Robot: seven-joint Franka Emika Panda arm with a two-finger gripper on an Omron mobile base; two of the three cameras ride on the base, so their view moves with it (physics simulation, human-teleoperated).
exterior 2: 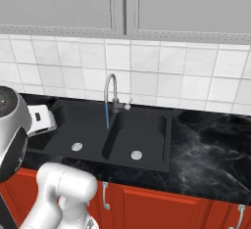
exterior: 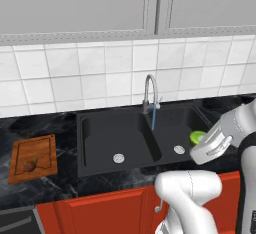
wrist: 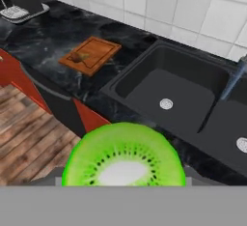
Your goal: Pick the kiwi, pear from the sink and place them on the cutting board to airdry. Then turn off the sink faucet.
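My gripper [exterior: 199,142] is shut on the kiwi [exterior: 197,137], a bright green cut half. It hangs above the right basin of the black sink [exterior: 115,138], near the front right corner. In the hand view the kiwi [wrist: 124,158] shows its cut face at the bottom, hiding the fingertips. The cutting board [exterior: 34,158] lies on the counter left of the sink, and a small brownish fruit, the pear [exterior: 30,165], rests on it. From the hand view the cutting board [wrist: 91,53] and the pear [wrist: 77,56] sit left of the sink [wrist: 178,80]. The sink faucet [exterior: 150,95] pours a thin blue stream.
Black marble counter [exterior 2: 211,149] runs along both sides of the sink [exterior 2: 142,130] below a white tiled wall. The faucet [exterior 2: 112,93] arches over the divider between the basins. A dark coffee machine [wrist: 17,0] stands past the board. Red cabinet fronts [exterior: 105,210] lie below the counter.
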